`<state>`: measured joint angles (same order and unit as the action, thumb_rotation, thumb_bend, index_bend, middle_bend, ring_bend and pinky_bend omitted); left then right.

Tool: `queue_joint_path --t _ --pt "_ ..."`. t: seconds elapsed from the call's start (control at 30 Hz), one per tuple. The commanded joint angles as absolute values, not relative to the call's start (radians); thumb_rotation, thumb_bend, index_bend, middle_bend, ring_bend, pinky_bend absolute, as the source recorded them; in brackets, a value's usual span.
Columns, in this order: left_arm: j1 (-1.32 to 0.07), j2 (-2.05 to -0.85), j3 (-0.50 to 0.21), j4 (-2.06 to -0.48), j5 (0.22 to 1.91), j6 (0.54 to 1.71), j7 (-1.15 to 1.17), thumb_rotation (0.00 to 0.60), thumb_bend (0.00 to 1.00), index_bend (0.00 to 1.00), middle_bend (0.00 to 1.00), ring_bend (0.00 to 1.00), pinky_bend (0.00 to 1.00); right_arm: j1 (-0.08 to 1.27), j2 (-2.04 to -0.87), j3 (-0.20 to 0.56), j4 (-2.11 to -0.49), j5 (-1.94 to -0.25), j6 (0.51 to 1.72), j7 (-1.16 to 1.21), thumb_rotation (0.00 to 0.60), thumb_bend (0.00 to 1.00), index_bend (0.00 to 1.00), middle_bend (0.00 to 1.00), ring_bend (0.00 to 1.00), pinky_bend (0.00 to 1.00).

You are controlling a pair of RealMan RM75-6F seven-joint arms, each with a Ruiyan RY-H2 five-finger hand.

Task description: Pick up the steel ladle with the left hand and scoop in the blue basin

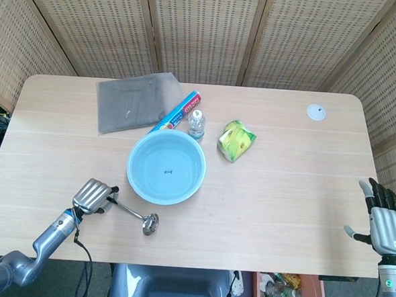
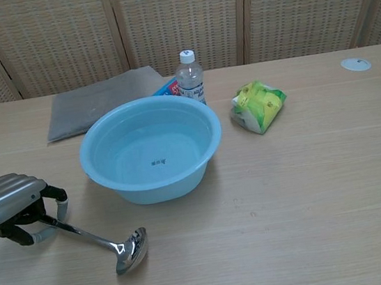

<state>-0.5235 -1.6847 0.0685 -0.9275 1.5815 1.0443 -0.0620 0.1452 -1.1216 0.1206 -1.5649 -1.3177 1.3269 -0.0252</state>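
The steel ladle (image 1: pixel 138 218) (image 2: pixel 105 243) lies near the table's front left, its bowl pointing right and its handle running into my left hand (image 1: pixel 92 195) (image 2: pixel 10 205). That hand grips the handle end, fingers curled around it. The blue basin (image 1: pixel 166 167) (image 2: pixel 150 148) stands just behind and to the right of the ladle, with nothing visible inside but a small mark on its floor. My right hand (image 1: pixel 383 218) hovers at the table's front right edge, fingers spread, holding nothing; the chest view does not show it.
Behind the basin stand a small water bottle (image 1: pixel 196 123) (image 2: pixel 190 77) and a blue box (image 1: pixel 174 113). A grey cloth (image 1: pixel 136 101) (image 2: pixel 100 100) lies at the back left, a green packet (image 1: pixel 235 139) (image 2: pixel 258 106) right of the basin, a white disc (image 1: pixel 315 112) (image 2: pixel 355 64) far right.
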Motion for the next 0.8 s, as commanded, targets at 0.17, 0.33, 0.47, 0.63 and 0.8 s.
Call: queue_joint_path --t 0.17,0.33,0.47,0.63,0.8 --pt "-0.533 -1.531 0.07 -1.12 1.603 1.083 -0.002 0.6 0.43 0.7 0.99 0.97 0.99 0.144 -1.119 0.121 -1.564 -1.317 1.327 -0.019 0.6 0.0 0.0 0.0 0.0 0.0" --pt "-0.537 -1.434 0.064 -1.251 1.591 1.08 0.059 0.6 0.44 0.73 0.99 0.97 0.99 0.146 -1.12 0.121 -1.565 -1.317 1.325 -0.021 0.6 0.0 0.0 0.0 0.0 0.0" --pt "-0.538 -1.365 0.062 -1.34 1.592 1.088 0.061 0.6 0.44 0.78 0.99 0.97 0.99 0.146 -1.12 0.122 -1.564 -1.313 1.325 -0.021 0.6 0.0 0.0 0.0 0.0 0.0" --pt "-0.556 -1.28 0.049 -1.432 1.581 1.07 0.057 0.6 0.44 0.78 0.99 0.97 0.99 0.148 -1.12 0.122 -1.564 -1.312 1.323 -0.022 0.6 0.0 0.0 0.0 0.0 0.0" --pt "-0.583 -1.215 0.025 -1.503 1.572 1.048 0.037 0.6 0.45 0.79 0.99 0.97 0.99 0.147 -1.12 0.123 -1.567 -1.313 1.326 -0.022 0.6 0.0 0.0 0.0 0.0 0.0"
